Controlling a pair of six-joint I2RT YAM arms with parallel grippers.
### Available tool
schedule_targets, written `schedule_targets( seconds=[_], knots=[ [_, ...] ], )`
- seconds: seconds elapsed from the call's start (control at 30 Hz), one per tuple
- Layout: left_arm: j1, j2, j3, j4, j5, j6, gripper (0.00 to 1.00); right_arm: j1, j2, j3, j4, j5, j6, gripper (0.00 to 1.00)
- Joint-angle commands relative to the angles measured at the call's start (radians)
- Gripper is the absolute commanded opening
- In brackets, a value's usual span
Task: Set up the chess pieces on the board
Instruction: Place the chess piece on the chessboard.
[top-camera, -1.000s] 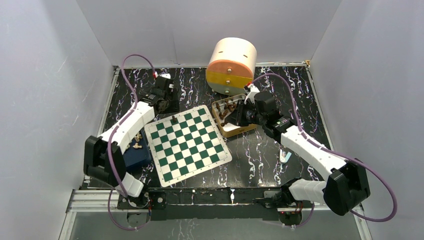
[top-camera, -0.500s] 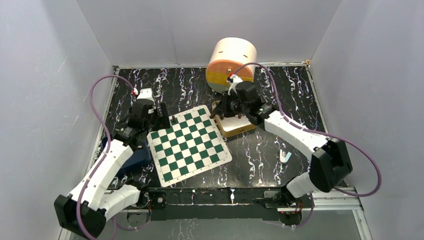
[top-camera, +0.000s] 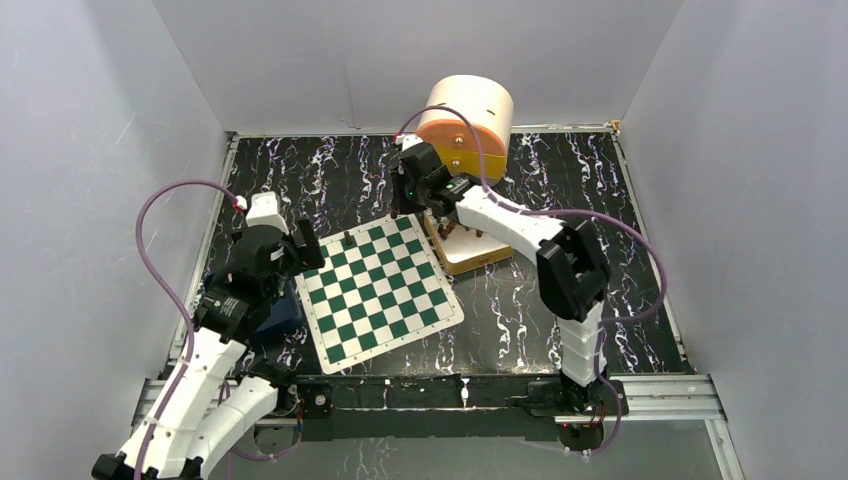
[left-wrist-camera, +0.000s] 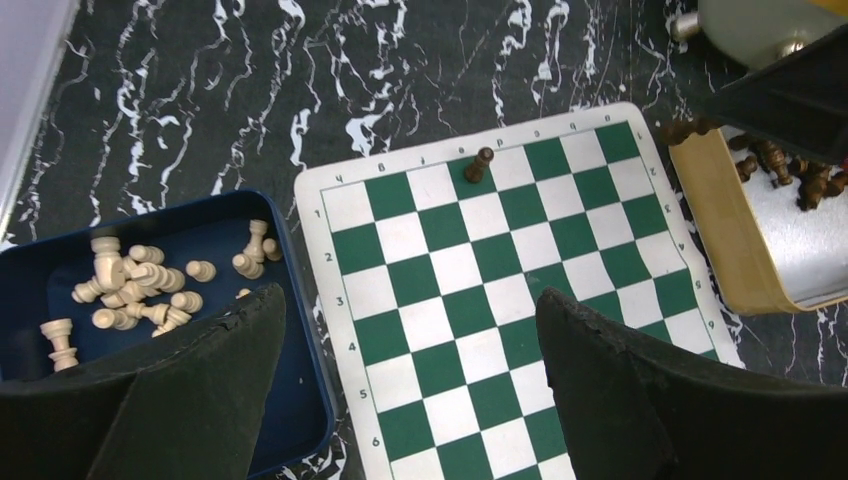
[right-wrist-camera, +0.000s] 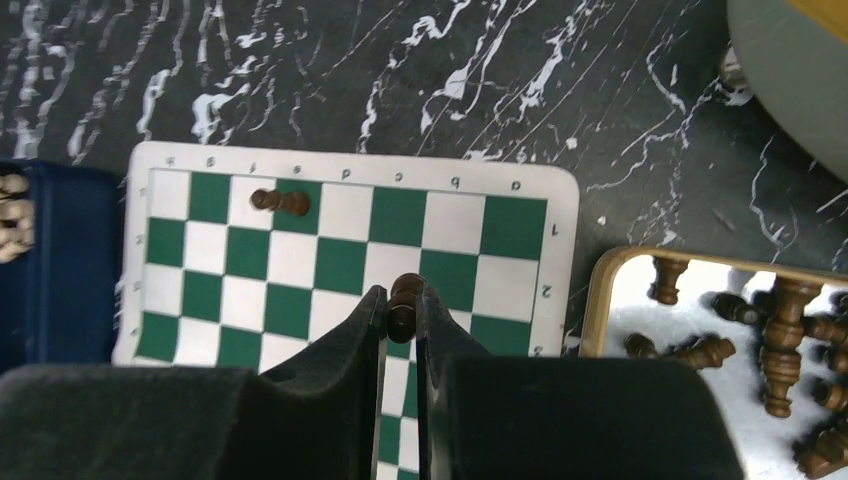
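Note:
The green-and-white board (top-camera: 382, 296) lies mid-table. One dark chess piece (top-camera: 347, 240) stands on its far row, also seen in the left wrist view (left-wrist-camera: 480, 165) and the right wrist view (right-wrist-camera: 280, 202). My right gripper (right-wrist-camera: 402, 306) is shut on another dark brown piece (right-wrist-camera: 404, 292) and hovers over the board's far right part (right-wrist-camera: 340, 265). In the top view it sits near the board's far corner (top-camera: 412, 200). My left gripper (left-wrist-camera: 410, 300) stands open with nothing between its fingers, above the board's left edge (top-camera: 305, 245).
A tan tray (top-camera: 470, 262) with several dark pieces (right-wrist-camera: 780, 330) sits right of the board. A blue tray (left-wrist-camera: 300, 330) of pale pieces (left-wrist-camera: 140, 280) lies left of it. A big tan-and-yellow cylinder (top-camera: 462, 130) stands at the back wall.
The left gripper's jaws have widened and the arm has drawn back to the near left. The right gripper has swung left from the tan tray to over the board, piece in its jaws.

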Motion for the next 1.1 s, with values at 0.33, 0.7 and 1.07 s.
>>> schedule_targets(
  seconds=[0.33, 0.7, 1.07],
  knots=[
    [0.007, -0.171, -0.016, 0.043, -0.114, 0.018, 0.93, 0.058, 0.302, 0.369, -0.160, 0.169, -0.105, 0.12],
    [0.007, -0.186, -0.016, 0.040, -0.124, 0.018, 0.93, 0.114, 0.414, 0.469, -0.189, 0.207, -0.125, 0.14],
    [0.007, -0.174, -0.015, 0.038, -0.120, 0.022, 0.94, 0.125, 0.448, 0.489, -0.190, 0.209, -0.125, 0.19]
  ],
)
